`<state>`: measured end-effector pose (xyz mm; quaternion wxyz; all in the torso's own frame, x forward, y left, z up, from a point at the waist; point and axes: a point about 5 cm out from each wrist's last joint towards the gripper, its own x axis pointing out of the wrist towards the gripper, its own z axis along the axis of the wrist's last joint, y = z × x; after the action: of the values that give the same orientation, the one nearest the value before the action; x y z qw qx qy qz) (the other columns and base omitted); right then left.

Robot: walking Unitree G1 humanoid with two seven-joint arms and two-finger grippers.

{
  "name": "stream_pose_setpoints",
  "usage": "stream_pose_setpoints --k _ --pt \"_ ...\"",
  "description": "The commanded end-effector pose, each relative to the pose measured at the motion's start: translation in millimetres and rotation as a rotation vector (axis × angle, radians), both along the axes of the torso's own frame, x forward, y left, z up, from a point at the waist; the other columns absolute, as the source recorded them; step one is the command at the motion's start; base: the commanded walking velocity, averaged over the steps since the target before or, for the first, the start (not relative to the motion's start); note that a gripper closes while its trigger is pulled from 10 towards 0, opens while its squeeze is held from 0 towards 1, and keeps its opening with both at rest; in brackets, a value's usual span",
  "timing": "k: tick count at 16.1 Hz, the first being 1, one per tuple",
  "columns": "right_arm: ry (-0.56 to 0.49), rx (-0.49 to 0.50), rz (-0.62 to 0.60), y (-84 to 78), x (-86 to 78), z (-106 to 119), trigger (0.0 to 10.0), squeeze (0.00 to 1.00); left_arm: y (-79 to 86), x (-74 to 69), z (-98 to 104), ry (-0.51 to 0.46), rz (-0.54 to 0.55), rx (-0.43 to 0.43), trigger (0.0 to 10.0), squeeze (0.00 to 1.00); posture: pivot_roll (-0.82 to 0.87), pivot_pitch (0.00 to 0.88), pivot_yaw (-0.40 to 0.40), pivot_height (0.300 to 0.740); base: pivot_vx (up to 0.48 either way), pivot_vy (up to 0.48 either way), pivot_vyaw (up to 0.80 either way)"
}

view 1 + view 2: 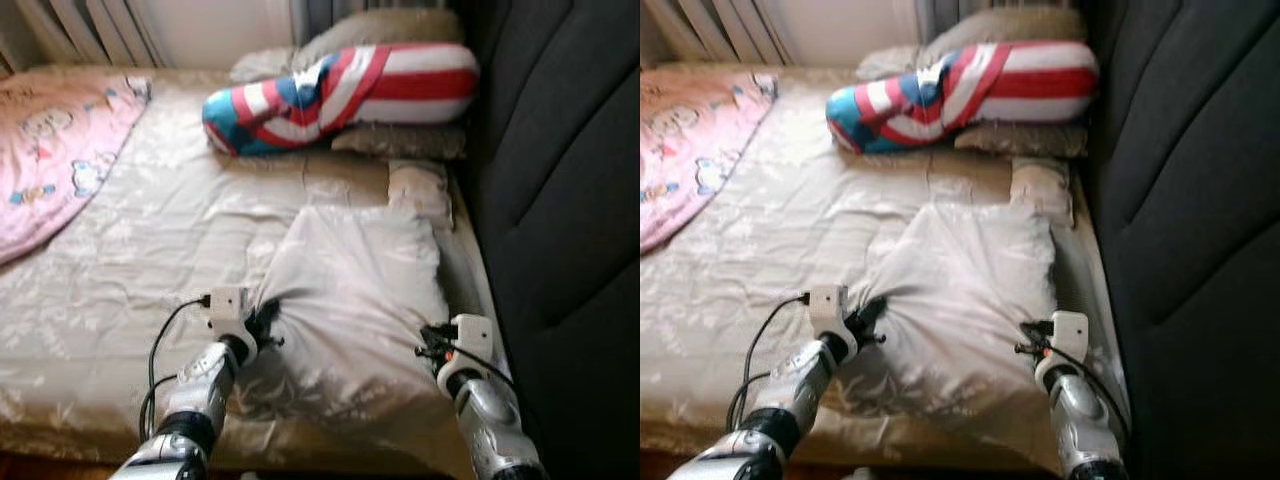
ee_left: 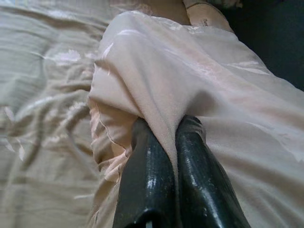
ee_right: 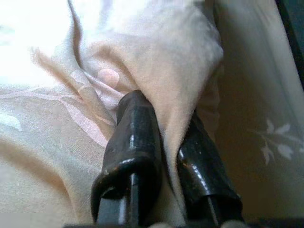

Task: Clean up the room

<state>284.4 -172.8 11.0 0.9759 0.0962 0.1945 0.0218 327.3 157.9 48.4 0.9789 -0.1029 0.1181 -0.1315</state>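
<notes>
Pillow: pale satin, lying on the bed by its near side edge, just beside the dark headboard panel; cover puckered at both near corners.
Left end effector: clamped on the pillow's near left corner, a fold of cover pinched between the fingers.
Right end effector: clamped on the pillow's near right corner, cloth nipped between both fingers.
Bed: covered in beige floral sheet, wrinkled.
Striped bolster: red, white and blue, across the far side, resting on grey pillows.
Pink blanket: cartoon print, on the left side, well apart.
Small beige cushion: between pillow and bolster, touching the pillow's far edge.
Headboard panel: dark, padded, close along the right arm.
</notes>
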Motion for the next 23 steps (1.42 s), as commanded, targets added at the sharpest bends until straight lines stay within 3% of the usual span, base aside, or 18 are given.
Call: stream_pose_setpoints --k 1,17,23 --pt "-0.086 -0.049 -0.033 -13.1 8.5 14.8 10.0 0.00 27.1 6.1 18.7 -0.107 0.093 0.049 10.0 0.00 -0.09 0.000 -0.013 0.740 0.000 0.000 0.00" --pt "-0.075 -0.031 -0.083 -10.3 8.1 11.0 10.0 0.00 26.0 2.4 18.1 -0.108 0.091 0.043 10.0 0.00 -0.08 0.002 -0.012 0.740 0.000 0.000 0.00" --pt "-0.070 -0.036 -0.079 -8.2 7.8 10.0 10.0 0.00 26.7 1.0 15.0 -0.095 0.085 0.062 10.0 0.00 -0.08 0.008 -0.014 0.740 0.000 0.000 -0.80"
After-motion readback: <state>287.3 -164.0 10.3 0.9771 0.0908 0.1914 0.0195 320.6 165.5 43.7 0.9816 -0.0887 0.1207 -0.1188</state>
